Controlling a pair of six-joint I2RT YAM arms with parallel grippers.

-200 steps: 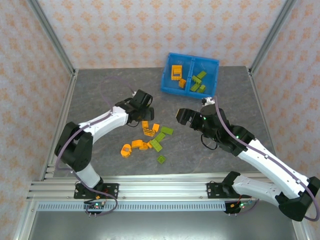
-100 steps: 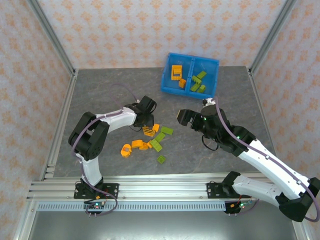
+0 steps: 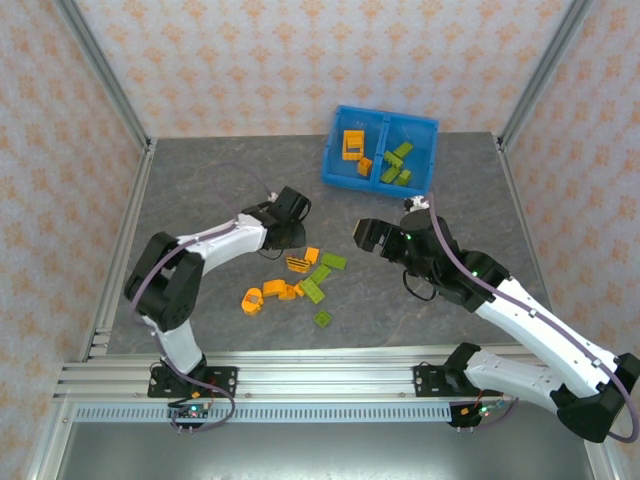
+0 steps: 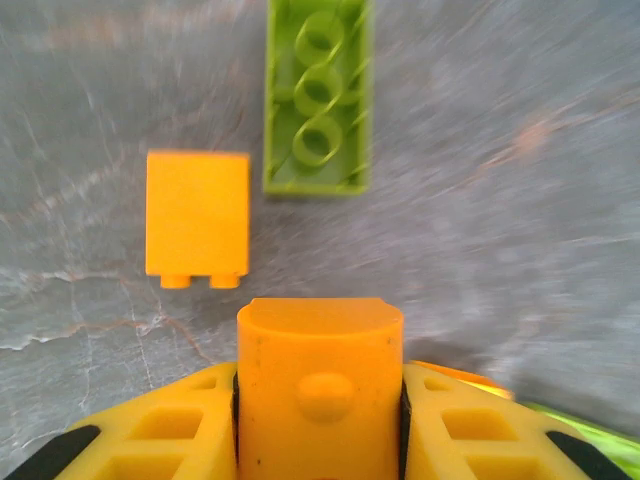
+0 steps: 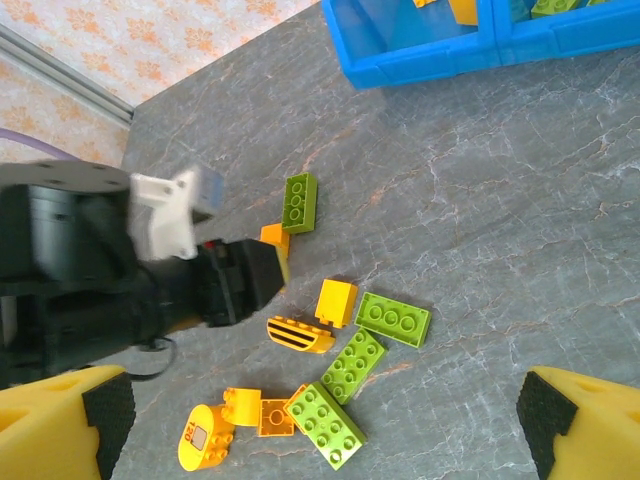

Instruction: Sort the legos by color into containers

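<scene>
Left gripper point(image 3: 287, 230): clamped on an orange rounded brick point(image 4: 320, 380), which sits between the yellow fingers point(image 4: 150, 430) at the bottom centre of the left wrist view. The gripper is at the upper-left edge of the loose legos point(image 3: 300, 275), mid-frame in the top view.

Below it on the grey table point(image 3: 200, 190), in the wrist view: a plain orange brick point(image 4: 197, 215) left of centre and a green plate point(image 4: 318, 95) at top centre, underside up. They lie just beside each other.

Right gripper point(image 3: 362, 236): jaws wide, holding nothing, right of the pile and well short of it.

Blue bin point(image 3: 330, 165) sits in the upper centre-right of the top view. Its left compartment holds orange pieces point(image 3: 352, 145), its right compartment green ones point(image 3: 398, 162). A lone green piece point(image 3: 322, 319) lies below the pile.
</scene>
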